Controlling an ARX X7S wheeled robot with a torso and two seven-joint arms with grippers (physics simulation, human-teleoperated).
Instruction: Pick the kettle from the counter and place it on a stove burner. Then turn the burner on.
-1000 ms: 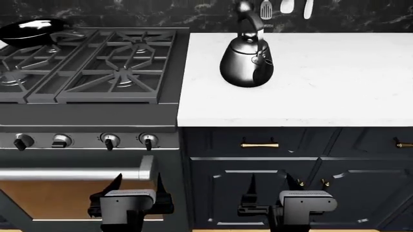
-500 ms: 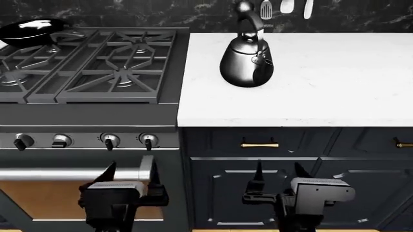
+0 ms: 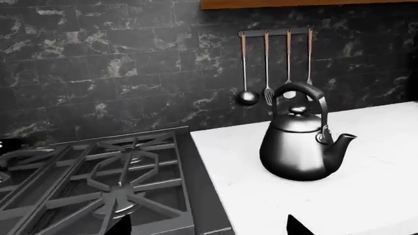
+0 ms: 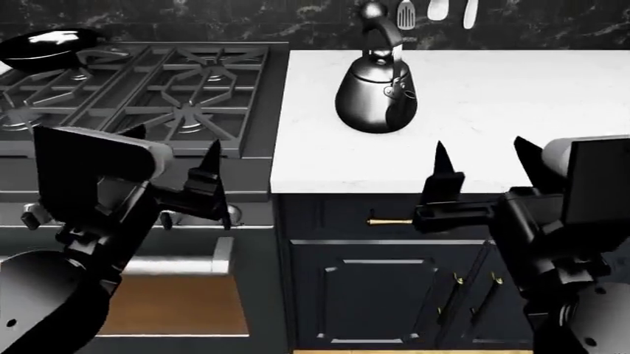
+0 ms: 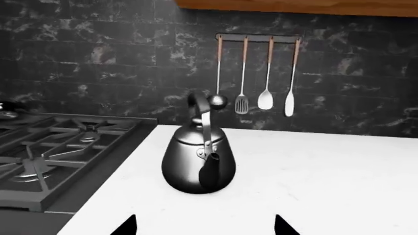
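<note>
We see the kettle untouched on the counter beside the stove — both grippers, left and right, spread and empty — lifting, placing, lighting all remain.

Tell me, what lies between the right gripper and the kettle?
Only bare white counter. In the head view, the open right gripper sits short of the kettle; the right wrist view shows nothing between them.

Both wrist views show only the dark fingertips of each gripper, the left gripper hides some stove knobs, and the pan beyond it is clipped at the edge.
</note>
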